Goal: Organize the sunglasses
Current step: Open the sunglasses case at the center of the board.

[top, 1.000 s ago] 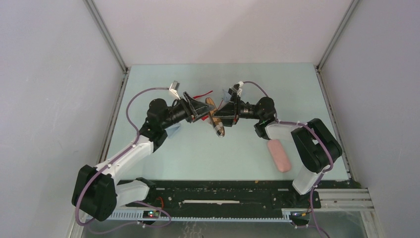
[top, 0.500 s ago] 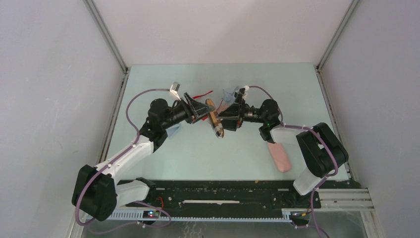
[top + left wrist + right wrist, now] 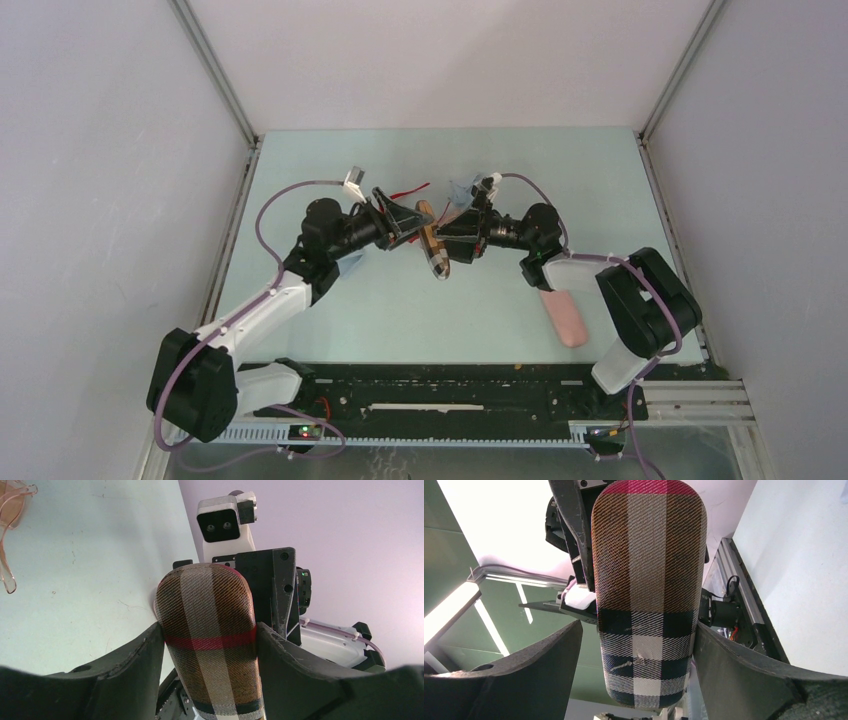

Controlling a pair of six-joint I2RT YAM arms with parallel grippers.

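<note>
Top view: both arms meet over the middle of the pale green counter (image 3: pixel 400 322). They share the brown-and-navy plaid fabric oblong case (image 3: pixel 436 256), which hangs tilted between the left fingers (image 3: pixel 396 218) and the right fingers (image 3: pixel 458 233). Against a second ago, the right arm has drawn back a little toward its own side and the case's near end has swung slightly leftward. The bright red plastic-framed sunglasses (image 3: pixel 409 189) show only as thin red arms on the counter just beyond the left fingers, near a pale blue cloth (image 3: pixel 462 187). The pink oblong case (image 3: pixel 563 316) lies well apart, by the right arm. Left wrist view: the left fingers, partly spread, press both flanks of the plaid case, a firm hold. The slim sunglasses with orange-tinted lenses (image 3: pixel 11 510) lie on the counter at the frame's far corner, untouched. Right wrist view: the right fingers stand wide around the case's dark end, one touching its edge, the other showing a clear gap. We judge they have just let go. So the case now rests with the left arm alone. Neither pair is in a case yet, and we cannot tell whether this case is open. We reckon the freed right arm is about to grip the case again.
</note>
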